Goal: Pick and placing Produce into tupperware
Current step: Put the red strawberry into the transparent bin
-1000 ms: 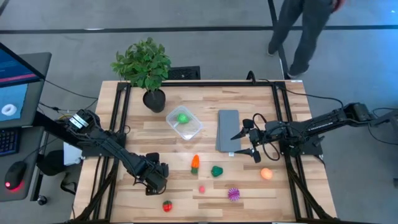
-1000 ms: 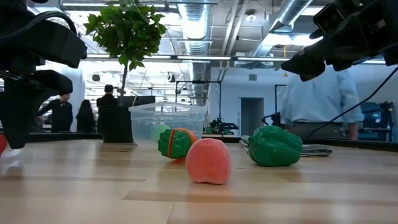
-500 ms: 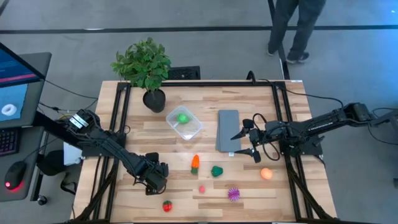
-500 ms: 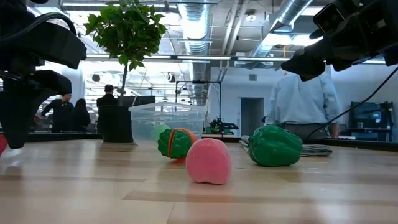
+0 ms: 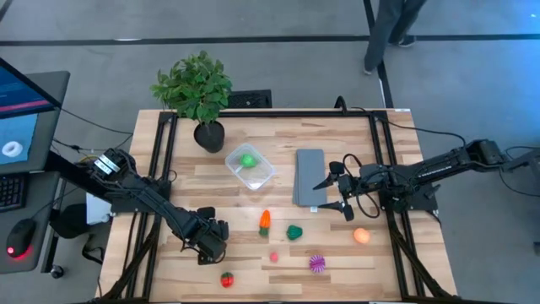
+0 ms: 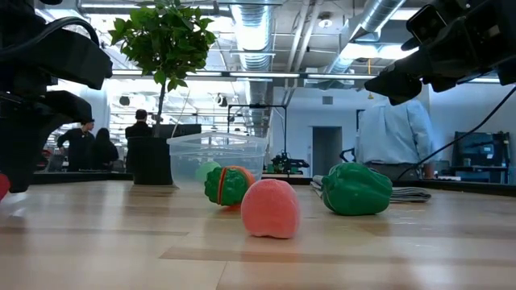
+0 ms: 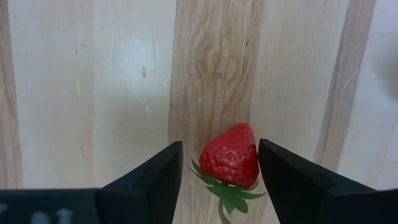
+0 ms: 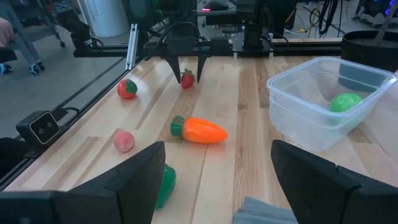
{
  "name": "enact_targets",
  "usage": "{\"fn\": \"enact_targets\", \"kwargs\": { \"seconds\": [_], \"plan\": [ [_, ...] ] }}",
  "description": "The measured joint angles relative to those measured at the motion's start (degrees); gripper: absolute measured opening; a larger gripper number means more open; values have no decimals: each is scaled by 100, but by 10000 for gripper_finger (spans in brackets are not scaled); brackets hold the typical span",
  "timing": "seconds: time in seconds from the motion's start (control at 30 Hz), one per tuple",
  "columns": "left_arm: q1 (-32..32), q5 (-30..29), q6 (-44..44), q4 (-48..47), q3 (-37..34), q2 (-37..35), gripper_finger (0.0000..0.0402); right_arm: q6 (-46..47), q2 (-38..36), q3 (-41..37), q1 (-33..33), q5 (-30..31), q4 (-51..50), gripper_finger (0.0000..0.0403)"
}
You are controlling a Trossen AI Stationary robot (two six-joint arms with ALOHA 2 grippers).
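My left gripper (image 7: 221, 146) points down near the table's near left, open, one finger on each side of a red strawberry (image 7: 230, 155) that lies on the wood. In the high view the gripper (image 5: 211, 241) hides this strawberry. The clear tupperware (image 5: 268, 173) holds a green ball (image 5: 247, 159). Loose on the table lie an orange carrot (image 5: 265, 222), a dark green piece (image 5: 294, 231), an orange ball (image 5: 361, 236), a pink piece (image 5: 273, 256), a spiky purple ball (image 5: 316, 263) and another red piece (image 5: 226, 279). My right gripper (image 5: 333, 192) hovers open, holding nothing. My left gripper comes at the strawberry from above, pointing down. One finger (image 7: 273, 168) stands right against the strawberry's side (image 7: 254, 158), and I cannot tell whether it touches. The other finger (image 7: 168, 171) is clear of it. The strawberry lies on the table.
A flat grey slab (image 5: 309, 176) lies beside the tupperware, under my right gripper's reach. A potted plant (image 5: 196, 89) stands at the far left. A person's legs (image 5: 388, 25) show beyond the far edge.
Both arms have kept their places. The person beyond the table's far right corner has walked farther away from it.
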Motion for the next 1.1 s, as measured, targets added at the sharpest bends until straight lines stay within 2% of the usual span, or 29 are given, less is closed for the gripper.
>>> {"fn": "enact_targets", "kwargs": {
  "seconds": [0.7, 0.87, 1.0, 1.1],
  "plan": [
    [-2, -81, -11, 107, 4, -4, 125, 0, 0, 0, 2, 0, 0, 317],
    [10, 44, -127, 129, -41, -17, 131, 0, 0, 0, 0, 0, 0, 317],
    [20, 355, -239, 173, -197, -3, 150, 0, -1, 0, 2, 0, 0, 317],
    [16, 379, -260, 356, -266, -8, 166, 0, 0, 0, 2, 0, -1, 317]
  ]
}}
